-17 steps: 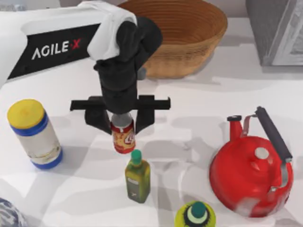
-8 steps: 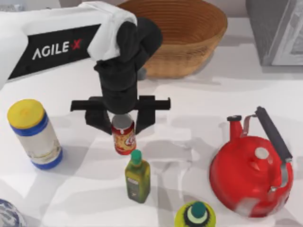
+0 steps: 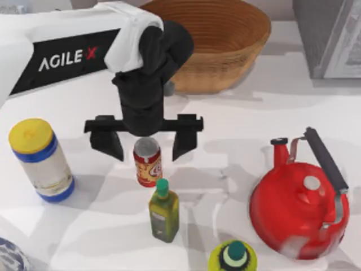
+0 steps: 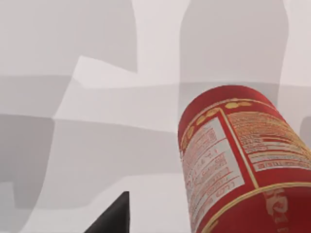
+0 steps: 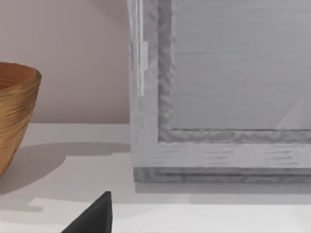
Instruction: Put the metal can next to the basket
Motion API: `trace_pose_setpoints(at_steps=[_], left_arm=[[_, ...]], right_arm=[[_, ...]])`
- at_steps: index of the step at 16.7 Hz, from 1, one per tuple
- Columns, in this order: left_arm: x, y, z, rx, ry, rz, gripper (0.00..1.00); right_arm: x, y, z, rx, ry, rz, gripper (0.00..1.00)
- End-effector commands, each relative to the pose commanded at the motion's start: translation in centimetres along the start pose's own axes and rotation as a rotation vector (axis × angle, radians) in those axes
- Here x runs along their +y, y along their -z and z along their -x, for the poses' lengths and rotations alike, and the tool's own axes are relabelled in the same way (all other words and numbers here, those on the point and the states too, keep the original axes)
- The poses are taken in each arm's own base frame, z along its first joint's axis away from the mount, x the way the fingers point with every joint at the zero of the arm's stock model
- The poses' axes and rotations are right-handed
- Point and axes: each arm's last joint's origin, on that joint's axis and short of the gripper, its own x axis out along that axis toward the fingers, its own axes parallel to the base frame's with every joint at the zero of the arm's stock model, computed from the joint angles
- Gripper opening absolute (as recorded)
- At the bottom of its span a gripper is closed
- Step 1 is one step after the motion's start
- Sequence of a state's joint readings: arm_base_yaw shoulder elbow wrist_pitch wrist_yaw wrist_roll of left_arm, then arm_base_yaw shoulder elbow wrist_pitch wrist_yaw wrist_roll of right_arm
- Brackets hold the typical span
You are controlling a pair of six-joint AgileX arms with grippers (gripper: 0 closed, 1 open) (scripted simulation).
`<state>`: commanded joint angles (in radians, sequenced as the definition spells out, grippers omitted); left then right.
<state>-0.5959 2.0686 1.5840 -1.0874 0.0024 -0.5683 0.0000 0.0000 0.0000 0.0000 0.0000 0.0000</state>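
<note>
The metal can [image 3: 148, 162], red with a silver top and a cream label, stands upright on the white table in the top view, in front of the basket and well apart from it. My left gripper [image 3: 145, 148] hangs over the can, open, with one black finger on each side of it and a gap between each finger and the can. In the left wrist view the can [image 4: 243, 160] looms close beside one fingertip [image 4: 114, 216]. The wicker basket [image 3: 225, 73] sits at the back middle, and its wall [image 5: 12, 111] is seen from the right wrist.
A yellow-lidded, blue-banded jar [image 3: 39, 161] stands at the left. A green-capped oil bottle [image 3: 163, 212] is just in front of the can. A red kettle [image 3: 299, 206] sits at the right, a yellow-green round object [image 3: 232, 257] at the front, and a grey cabinet [image 3: 333, 36] at the back right.
The left gripper's fingers have spread apart and let go of the can, which now stands free on the table.
</note>
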Motion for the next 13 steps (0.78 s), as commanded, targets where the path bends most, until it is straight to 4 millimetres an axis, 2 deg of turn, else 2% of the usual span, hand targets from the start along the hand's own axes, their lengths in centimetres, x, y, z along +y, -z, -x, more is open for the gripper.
trace_pose_setpoints(at_steps=[7,13], left_arm=[[0.1,-0.1,0.1,0.001,0.0,0.003,1.0],[0.1,0.0,3.7,0.002,-0.001,0.002,1.0]], right_arm=[[0.0,0.0,0.0,0.0,0.0,0.0,1.0],[0.0,0.0,0.0,0.0,0.0,0.0,1.0]])
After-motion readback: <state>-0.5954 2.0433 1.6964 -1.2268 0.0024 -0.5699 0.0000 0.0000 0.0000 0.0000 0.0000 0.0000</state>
